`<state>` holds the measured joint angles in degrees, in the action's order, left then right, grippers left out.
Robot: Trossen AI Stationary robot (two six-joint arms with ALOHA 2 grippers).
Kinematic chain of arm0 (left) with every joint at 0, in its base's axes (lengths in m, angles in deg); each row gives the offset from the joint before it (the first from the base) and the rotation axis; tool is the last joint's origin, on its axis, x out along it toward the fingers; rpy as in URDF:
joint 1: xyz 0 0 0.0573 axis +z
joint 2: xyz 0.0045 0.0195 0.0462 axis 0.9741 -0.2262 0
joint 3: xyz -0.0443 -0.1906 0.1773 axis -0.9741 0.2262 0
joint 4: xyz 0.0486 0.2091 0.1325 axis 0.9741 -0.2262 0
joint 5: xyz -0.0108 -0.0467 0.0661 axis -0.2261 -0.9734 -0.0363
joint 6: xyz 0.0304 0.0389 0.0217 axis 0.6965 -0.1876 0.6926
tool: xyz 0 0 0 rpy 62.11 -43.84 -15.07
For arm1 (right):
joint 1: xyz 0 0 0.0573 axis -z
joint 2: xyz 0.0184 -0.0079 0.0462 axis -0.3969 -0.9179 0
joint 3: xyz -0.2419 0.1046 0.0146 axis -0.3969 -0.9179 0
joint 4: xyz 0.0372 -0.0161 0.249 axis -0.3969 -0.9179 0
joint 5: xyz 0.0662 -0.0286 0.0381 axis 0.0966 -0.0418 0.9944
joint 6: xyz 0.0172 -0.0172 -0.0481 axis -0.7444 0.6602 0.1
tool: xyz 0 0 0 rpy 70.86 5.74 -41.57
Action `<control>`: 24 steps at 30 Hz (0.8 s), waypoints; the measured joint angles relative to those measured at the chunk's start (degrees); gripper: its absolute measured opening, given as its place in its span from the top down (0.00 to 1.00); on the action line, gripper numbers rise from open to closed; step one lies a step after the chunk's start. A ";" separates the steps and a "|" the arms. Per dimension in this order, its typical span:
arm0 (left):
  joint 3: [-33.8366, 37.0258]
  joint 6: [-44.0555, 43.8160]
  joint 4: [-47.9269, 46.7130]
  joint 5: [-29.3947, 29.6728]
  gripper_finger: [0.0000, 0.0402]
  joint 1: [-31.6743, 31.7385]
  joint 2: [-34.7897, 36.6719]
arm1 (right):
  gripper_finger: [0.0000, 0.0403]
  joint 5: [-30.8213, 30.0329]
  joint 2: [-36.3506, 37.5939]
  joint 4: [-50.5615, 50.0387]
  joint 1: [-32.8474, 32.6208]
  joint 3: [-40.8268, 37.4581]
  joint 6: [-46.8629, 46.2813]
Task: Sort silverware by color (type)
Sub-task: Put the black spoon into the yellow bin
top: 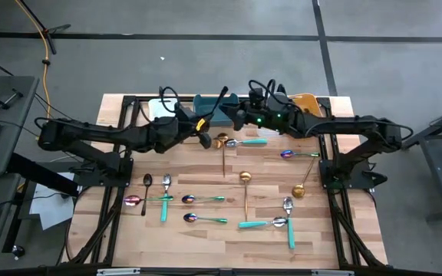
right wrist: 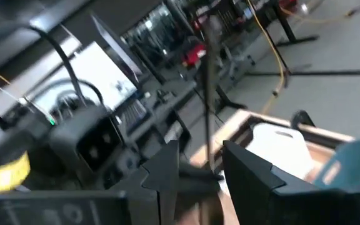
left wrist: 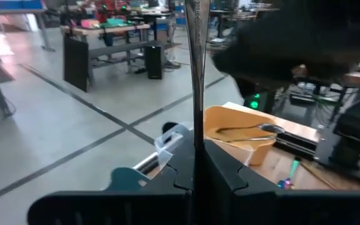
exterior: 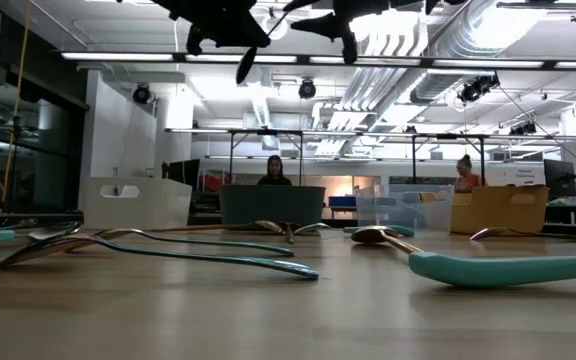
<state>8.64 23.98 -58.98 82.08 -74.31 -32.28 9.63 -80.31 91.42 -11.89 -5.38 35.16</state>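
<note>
Four bins (top: 206, 109) in a row along the table's (top: 206, 238) far edge. Both arms meet just in front of them, left gripper (top: 203, 140) beside right gripper (top: 232, 121), above the table. Silverware (top: 245, 196) scattered on the near half: one cluster left (top: 163, 201), one near right (top: 282, 222), single pieces under the grippers. Two people (exterior: 273, 170) behind the table.

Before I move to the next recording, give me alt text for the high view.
Two dark arms meet above the bins at the far edge of the wooden table; the left hand is shut on a dark utensil, close to the right hand. Teal-handled, gold, dark and iridescent spoons lie scattered on the table.
</note>
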 joint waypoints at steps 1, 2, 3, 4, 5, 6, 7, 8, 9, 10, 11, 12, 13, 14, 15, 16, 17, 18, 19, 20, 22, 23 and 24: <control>0.00 -0.68 -0.03 -0.41 0.99 0.00 -0.27 | 0.71 -0.17 -0.43 1.43 0.02 0.00 0.11; 0.00 -1.24 -0.09 -1.28 0.99 0.00 -0.45 | 0.71 -0.69 -0.85 2.26 0.02 0.00 0.21; 0.00 -1.56 0.04 -1.61 0.99 0.00 -0.68 | 0.71 -1.38 -1.19 2.71 0.02 0.00 0.22; 0.00 -1.81 0.65 -1.97 0.99 0.00 -0.97 | 0.71 -2.03 -1.42 2.63 0.02 0.00 0.06; 0.00 -2.18 0.86 -2.46 0.99 0.00 -1.14 | 0.71 -2.51 -1.70 2.56 0.02 0.00 0.06; 0.00 -2.61 1.10 -2.51 0.99 -0.02 -1.28 | 0.71 -3.07 -1.88 2.59 0.02 0.00 0.05; 0.00 -2.99 1.78 -2.84 0.99 -0.04 -1.50 | 0.71 -3.57 -1.99 2.48 0.02 0.00 0.06; 0.00 -3.07 2.39 -2.99 0.99 -0.04 -1.68 | 0.71 -3.78 -2.10 2.48 0.02 0.00 0.04; 0.00 -3.07 2.39 -3.45 0.99 -0.04 -1.72 | 0.71 -4.20 -2.10 2.44 0.02 0.00 0.06; 0.00 -3.09 2.20 -3.67 0.99 -0.04 -1.72 | 0.71 -4.72 -2.10 2.46 0.02 0.00 0.06; 0.00 -3.09 2.20 -3.79 0.99 -0.02 -1.74 | 0.71 -4.92 -2.10 2.50 0.02 0.00 0.06; 0.00 -3.11 2.20 -3.79 0.99 -0.02 -1.73 | 0.71 -4.95 -2.10 2.54 0.02 0.00 0.06; 0.00 -3.11 2.21 -3.83 0.99 -0.02 -1.72 | 0.72 -4.97 -2.10 2.53 0.02 0.00 0.05; 0.00 -3.11 2.22 -3.85 0.99 -0.02 -1.72 | 0.73 -4.96 -2.10 2.54 0.02 0.00 0.04; 0.00 -3.11 2.25 -3.86 0.99 -0.02 -1.74 | 0.75 -4.93 -2.10 2.54 0.02 0.00 0.04; 0.00 -3.09 2.23 -3.89 0.99 -0.02 -1.74 | 0.79 -4.92 -2.10 2.55 0.02 0.00 -0.01; 0.00 -3.09 2.15 -3.90 0.99 0.00 -1.74 | 0.83 -4.90 -2.10 2.53 0.02 0.00 -0.28; 0.02 -3.09 2.07 -3.90 0.98 0.00 -1.74 | 0.88 -4.83 -2.10 2.53 0.01 0.00 -0.96; 0.02 -3.10 2.03 -3.87 0.97 0.00 -1.74 | 0.94 -4.62 -2.10 2.57 -0.01 0.00 -1.07; 0.04 -3.09 2.05 -3.69 0.95 0.00 -1.74 | 0.96 -4.69 -2.08 2.55 -0.03 0.00 -0.99; 0.04 -3.09 2.36 -3.74 0.91 0.00 -1.74 | 0.97 -4.59 -1.80 2.01 0.02 0.00 -1.10; 0.04 -3.11 2.36 -3.78 0.89 0.00 -1.71 | 0.96 -4.46 -1.63 1.51 0.05 0.00 -1.25; 0.04 -3.09 2.04 -4.01 0.86 0.00 -1.53 | 0.97 -3.71 -1.41 1.03 0.29 0.00 -1.22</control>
<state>8.69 20.89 -56.94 78.07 -74.31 -33.81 5.92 -81.72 92.46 -11.61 -5.38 33.94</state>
